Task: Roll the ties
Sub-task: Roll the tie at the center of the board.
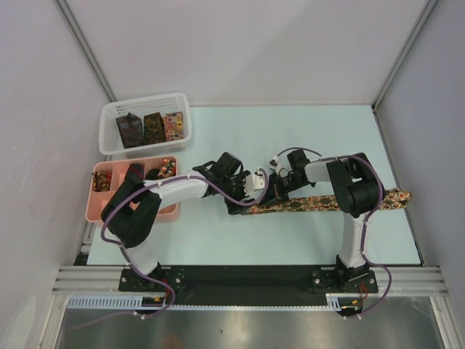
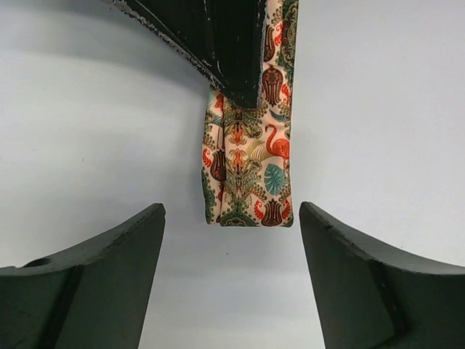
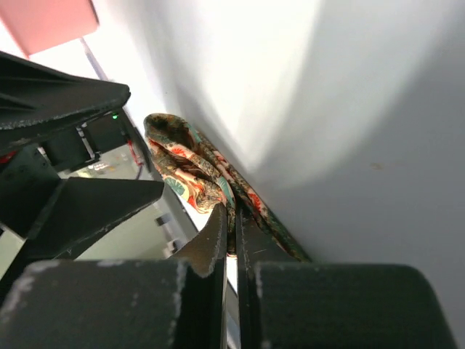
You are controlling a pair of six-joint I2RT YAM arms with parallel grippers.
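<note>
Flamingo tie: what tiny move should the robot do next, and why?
Probably the left pincer should ease forward and close on the folded end of the tie. Its fingers stand open on either side of that end, touching nothing, while the right pincer is shut on the tie just behind it.

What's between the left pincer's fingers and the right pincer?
The folded end of the flamingo-print tie, lying on the table; the left wrist view shows it. The right pincer is shut on the tie, the left pincer open.
</note>
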